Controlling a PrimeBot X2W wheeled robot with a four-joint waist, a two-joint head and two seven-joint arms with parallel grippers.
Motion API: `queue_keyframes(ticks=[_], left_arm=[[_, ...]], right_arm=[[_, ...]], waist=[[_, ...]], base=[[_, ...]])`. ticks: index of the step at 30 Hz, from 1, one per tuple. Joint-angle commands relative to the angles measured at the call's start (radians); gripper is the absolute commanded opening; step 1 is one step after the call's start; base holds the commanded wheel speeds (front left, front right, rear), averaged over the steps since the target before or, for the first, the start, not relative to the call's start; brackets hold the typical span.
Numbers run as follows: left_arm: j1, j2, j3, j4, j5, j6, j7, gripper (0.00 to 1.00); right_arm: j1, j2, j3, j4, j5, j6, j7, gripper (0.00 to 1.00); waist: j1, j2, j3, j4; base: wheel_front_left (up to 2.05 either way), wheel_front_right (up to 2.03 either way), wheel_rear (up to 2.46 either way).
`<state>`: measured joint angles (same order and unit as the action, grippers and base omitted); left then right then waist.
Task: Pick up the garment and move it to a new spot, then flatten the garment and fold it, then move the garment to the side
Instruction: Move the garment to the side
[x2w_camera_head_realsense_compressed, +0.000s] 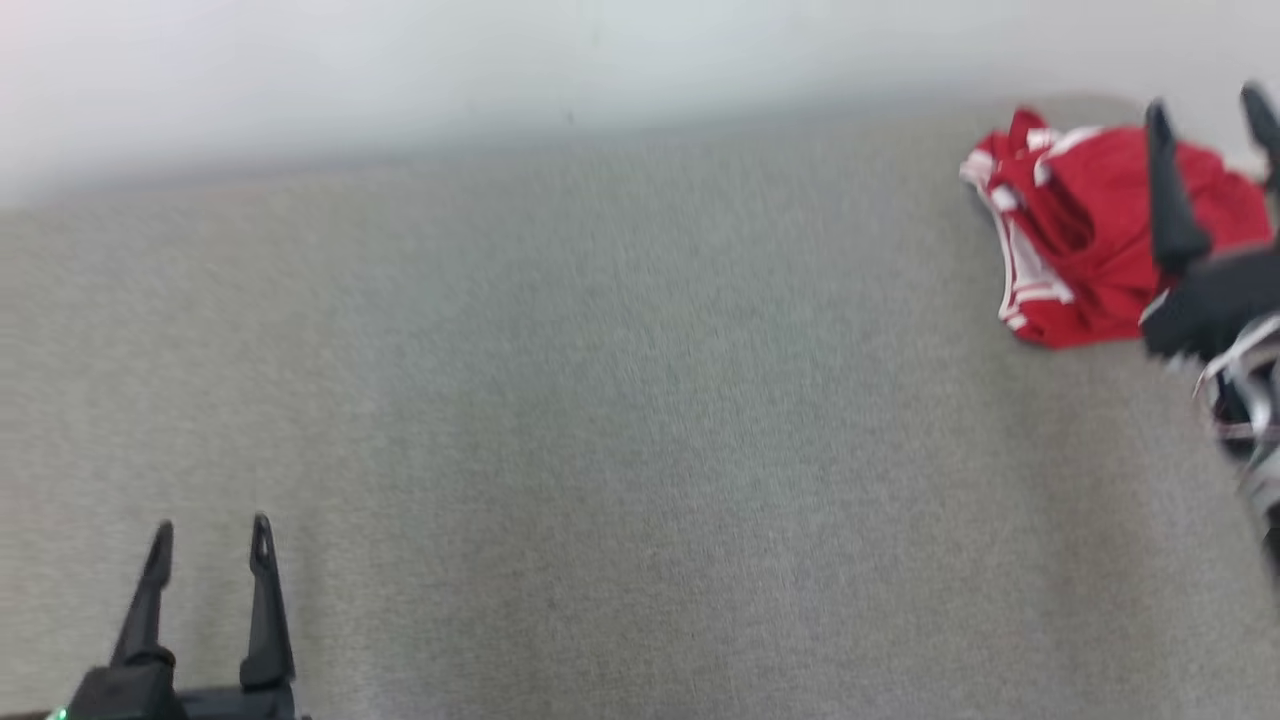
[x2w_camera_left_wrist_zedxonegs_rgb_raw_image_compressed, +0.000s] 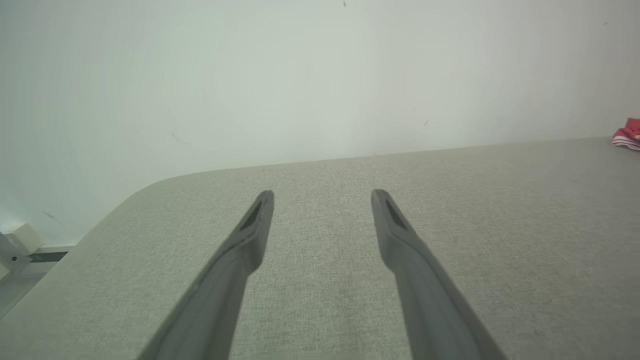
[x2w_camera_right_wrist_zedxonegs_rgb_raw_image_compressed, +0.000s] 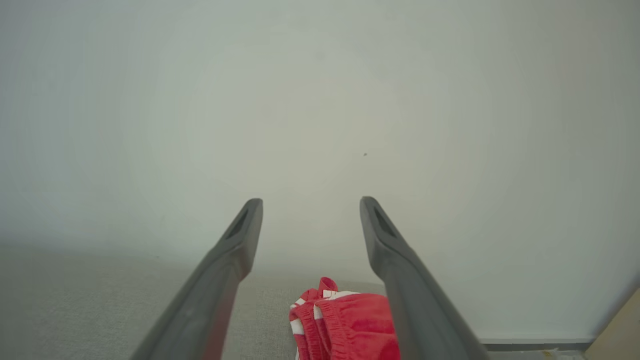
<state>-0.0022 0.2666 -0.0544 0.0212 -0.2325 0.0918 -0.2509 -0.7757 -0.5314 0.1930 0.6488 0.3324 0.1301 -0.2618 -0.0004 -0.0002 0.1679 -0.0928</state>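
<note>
Left gripper (x2w_camera_head_realsense_compressed: 213, 523) sits low at the near left. Its two long, dark, tapered fingers point away over the table, spread apart with nothing between them.

Table (x2w_camera_head_realsense_compressed: 600, 400): grey woven cloth cover, fine grain, flat, with a rounded far-left corner. Pale matt wall (x2w_camera_head_realsense_compressed: 500, 60) behind.

Far right: garment (x2w_camera_head_realsense_compressed: 1080, 240), soft red fabric with white stripes and a gathered elastic band, bunched in a crumpled heap on the table near the far edge.

Right gripper (x2w_camera_head_realsense_compressed: 1206, 98) is poised over the heap, fingers angled toward the wall and splayed wide, gripping nothing. The garment lies loose beneath.
</note>
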Motion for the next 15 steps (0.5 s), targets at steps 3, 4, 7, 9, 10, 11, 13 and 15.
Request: queue_keyframes(ticks=[3, 4, 7, 9, 10, 11, 13, 15], left_arm=[[0.029, -0.006, -0.002, 0.017, -0.008, 0.004, -0.007, 1.0], [0.032, -0.006, -0.003, 0.021, -0.01, 0.004, -0.007, 1.0], [0.042, -0.01, -0.012, 0.033, -0.006, 0.005, -0.007, 1.0], [0.049, -0.013, -0.018, 0.04, -0.006, 0.005, -0.007, 1.0], [0.048, -0.015, -0.021, 0.044, -0.006, 0.003, -0.008, 1.0], [0.047, -0.016, -0.024, 0.047, -0.006, 0.002, -0.008, 1.0], [0.048, -0.017, -0.026, 0.048, -0.007, 0.0, -0.008, 1.0], [0.05, -0.017, -0.032, 0.05, -0.007, 0.0, -0.009, 1.0]], right_arm=[[0.117, 0.056, -0.053, -0.077, -0.04, 0.0, 0.007, 1.0], [0.152, 0.075, -0.068, -0.105, -0.05, 0.0, 0.015, 1.0], [0.262, 0.127, -0.115, -0.19, -0.075, 0.0, 0.037, 1.0], [0.334, 0.164, -0.139, -0.251, -0.093, 0.0, 0.053, 1.0], [0.369, 0.183, -0.155, -0.278, -0.101, 0.0, 0.06, 1.0], [0.406, 0.204, -0.17, -0.307, -0.109, 0.0, 0.067, 1.0], [0.442, 0.226, -0.18, -0.336, -0.116, 0.0, 0.076, 1.0], [0.506, 0.263, -0.204, -0.389, -0.132, 0.0, 0.086, 1.0]], waist=[[0.0004, 0.0002, -0.11, 0.042], [0.0004, 0.0002, -0.117, 0.043], [0.0004, 0.0002, -0.139, 0.048], [0.0004, 0.0002, -0.15, 0.05], [0.0004, 0.0002, -0.157, 0.052], [0.0004, 0.0002, -0.163, 0.054], [0.0004, 0.0002, -0.169, 0.054], [0.0004, 0.0002, -0.175, 0.054]], base=[[0.0, 0.0, 0.0], [0.0, 0.0, 0.0], [0.0, 0.0, 0.0], [0.0, 0.0, 0.0], [0.0, 0.0, 0.0], [0.0, 0.0, 0.0], [0.0, 0.0, 0.0], [0.0, 0.0, 0.0]])
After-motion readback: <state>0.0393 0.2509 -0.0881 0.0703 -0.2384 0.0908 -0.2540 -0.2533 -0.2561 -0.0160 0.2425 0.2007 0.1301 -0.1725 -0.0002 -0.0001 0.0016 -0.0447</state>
